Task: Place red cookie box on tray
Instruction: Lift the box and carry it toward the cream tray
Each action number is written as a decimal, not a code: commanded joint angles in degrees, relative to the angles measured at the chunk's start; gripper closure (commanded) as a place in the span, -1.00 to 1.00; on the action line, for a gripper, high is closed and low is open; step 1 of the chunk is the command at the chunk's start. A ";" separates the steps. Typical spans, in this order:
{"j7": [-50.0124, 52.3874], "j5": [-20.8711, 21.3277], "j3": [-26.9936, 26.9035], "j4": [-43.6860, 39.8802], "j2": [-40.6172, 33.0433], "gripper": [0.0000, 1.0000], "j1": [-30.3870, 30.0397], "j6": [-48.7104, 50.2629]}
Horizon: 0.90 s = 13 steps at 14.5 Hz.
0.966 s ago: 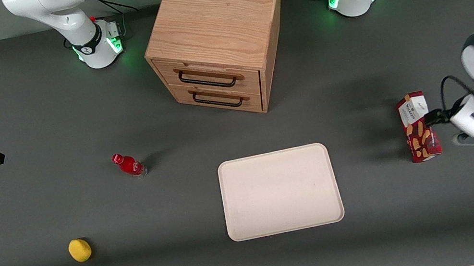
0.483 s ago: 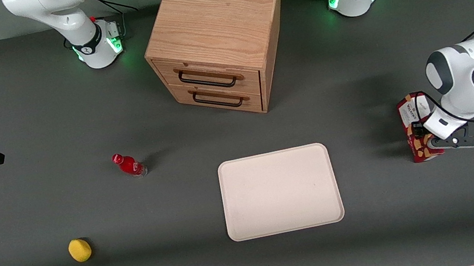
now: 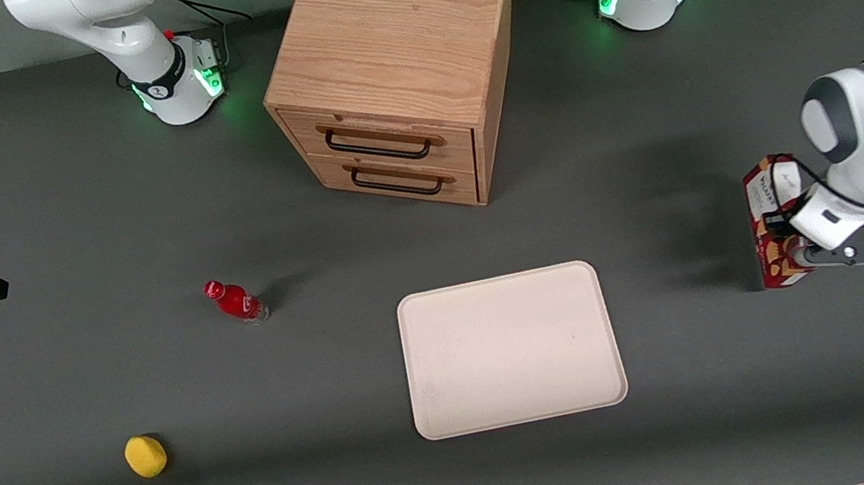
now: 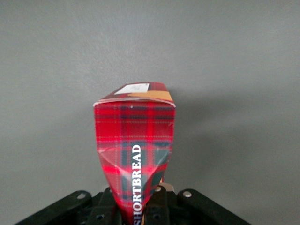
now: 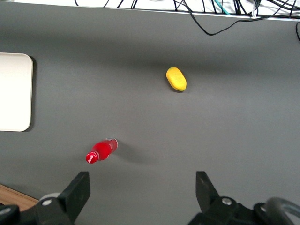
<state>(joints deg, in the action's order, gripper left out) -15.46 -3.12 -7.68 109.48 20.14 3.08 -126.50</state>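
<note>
The red cookie box (image 3: pixel 767 217) is a slim dark red carton with a white end panel, at the working arm's end of the table, well apart from the tray. My left gripper (image 3: pixel 791 252) is shut on the box's middle. In the left wrist view the tartan carton (image 4: pixel 133 136) sticks out from between the black fingers (image 4: pixel 159 202), and its wall is pinched in by the gripper (image 4: pixel 136 208). The cream-white tray (image 3: pixel 510 349) lies flat in the middle of the table, nearer the front camera than the cabinet. Its edge shows in the right wrist view (image 5: pixel 14 91).
A wooden two-drawer cabinet (image 3: pixel 400 61) stands farther from the front camera than the tray. A small red bottle (image 3: pixel 235 301) and a yellow fruit (image 3: pixel 145 456) lie toward the parked arm's end. Both show in the right wrist view, the bottle (image 5: pixel 101 150) and the fruit (image 5: pixel 176 78).
My left gripper came over the cookie box and shut on it. The box turned a little and shifted slightly toward the working arm's end of the table.
</note>
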 commanded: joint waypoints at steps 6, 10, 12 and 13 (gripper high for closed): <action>26.56 -0.22 14.75 -33.63 -0.10 1.00 1.23 34.74; 46.20 11.53 29.28 -32.32 12.26 1.00 1.84 16.50; 50.51 18.91 30.26 -31.79 18.86 1.00 2.72 7.80; 51.23 21.47 30.26 -31.27 21.24 1.00 2.72 3.67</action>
<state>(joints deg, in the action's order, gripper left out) 32.85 13.35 21.98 79.74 35.32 6.45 -116.61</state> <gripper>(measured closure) 0.833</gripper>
